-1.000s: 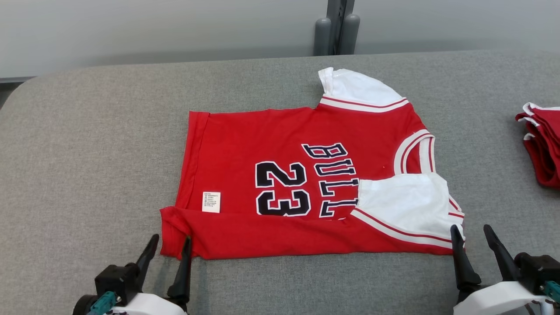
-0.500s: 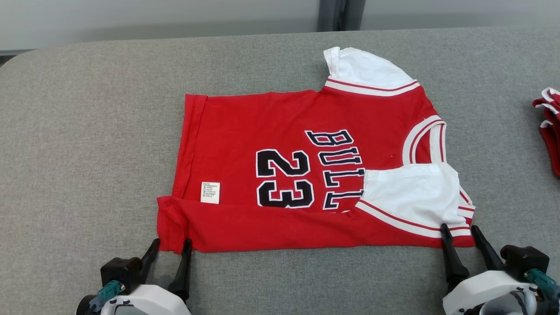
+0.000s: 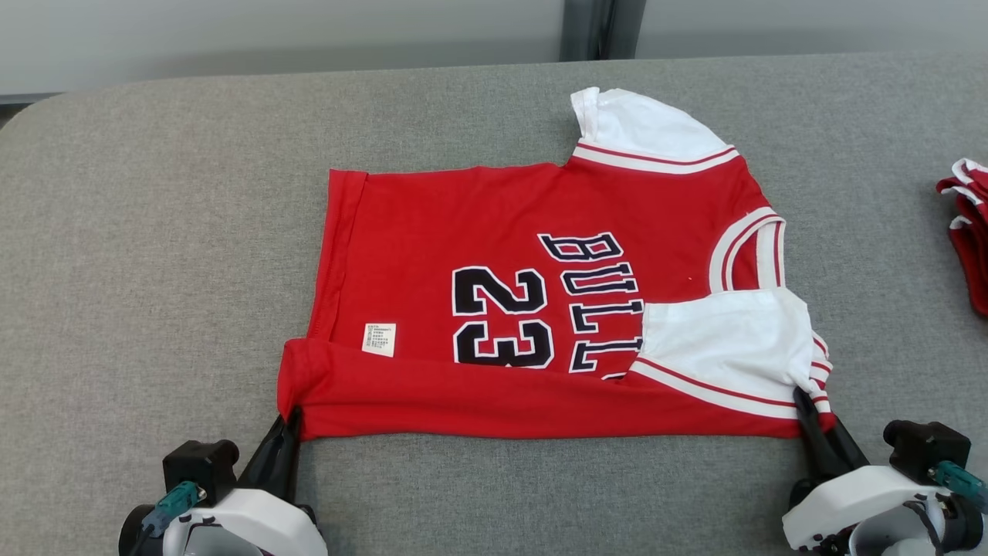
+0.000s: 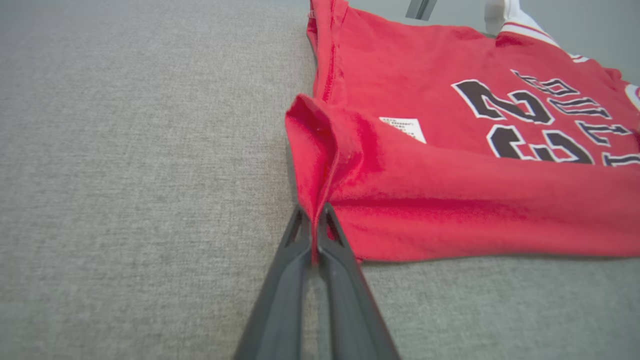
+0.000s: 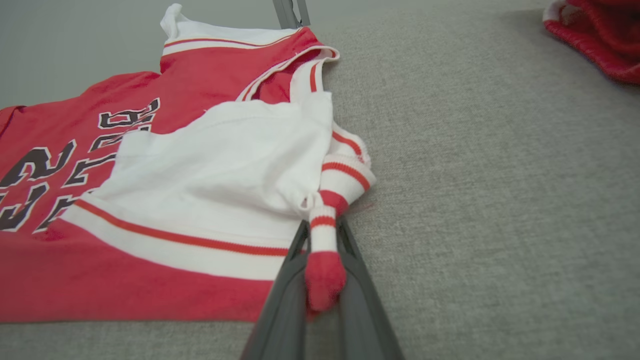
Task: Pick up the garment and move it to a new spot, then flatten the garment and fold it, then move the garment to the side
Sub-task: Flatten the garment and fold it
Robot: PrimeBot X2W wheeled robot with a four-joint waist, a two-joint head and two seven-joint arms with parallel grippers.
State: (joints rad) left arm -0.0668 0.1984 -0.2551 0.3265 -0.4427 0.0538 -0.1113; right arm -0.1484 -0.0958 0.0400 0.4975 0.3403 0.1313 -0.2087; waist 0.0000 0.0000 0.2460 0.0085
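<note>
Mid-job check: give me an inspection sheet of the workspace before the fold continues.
surface: grey fabric tabletop
job's things: red jersey lying flat, near edge folded over, white sleeve folded onto its front
clutter: red-and-white garments heaped at the right edge
grippers: left gripper shut on the jersey's near left corner; right gripper shut on its near right corner
cables: teal connector at each wrist
surroundings: pale wall, dark post behind the table

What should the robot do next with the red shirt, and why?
Probably let go of both corners and leave the near edge where it is. The left hand and right hand are each pinched shut on a near corner of the shirt, which lies flat.
</note>
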